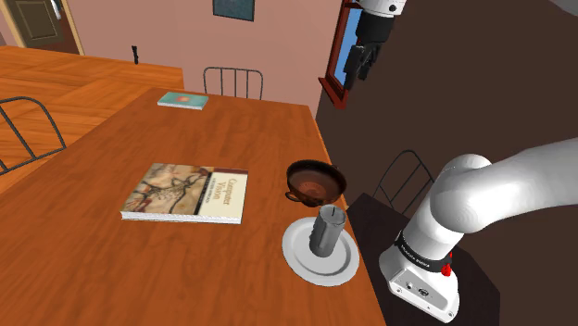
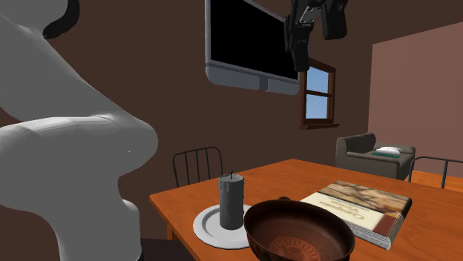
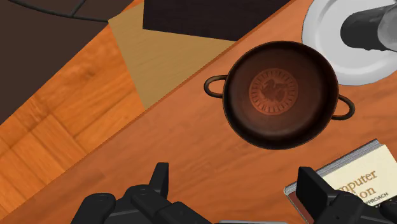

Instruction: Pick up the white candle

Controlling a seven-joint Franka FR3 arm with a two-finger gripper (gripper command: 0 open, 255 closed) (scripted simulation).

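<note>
Gripper (image 3: 234, 172) open, empty, high above the table. Below it: brown bowl (image 3: 280, 94). The grey candle (image 3: 366, 28) stands upright on its plate (image 3: 321, 35), apparently close beside the bowl. Risk: descent clips the rim or topples the candle.

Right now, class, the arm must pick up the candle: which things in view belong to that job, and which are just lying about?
Job: grey candle; the plate it stands on; the open gripper, high above the table.
Lying about: brown two-handled bowl; large book; small teal book.
</note>
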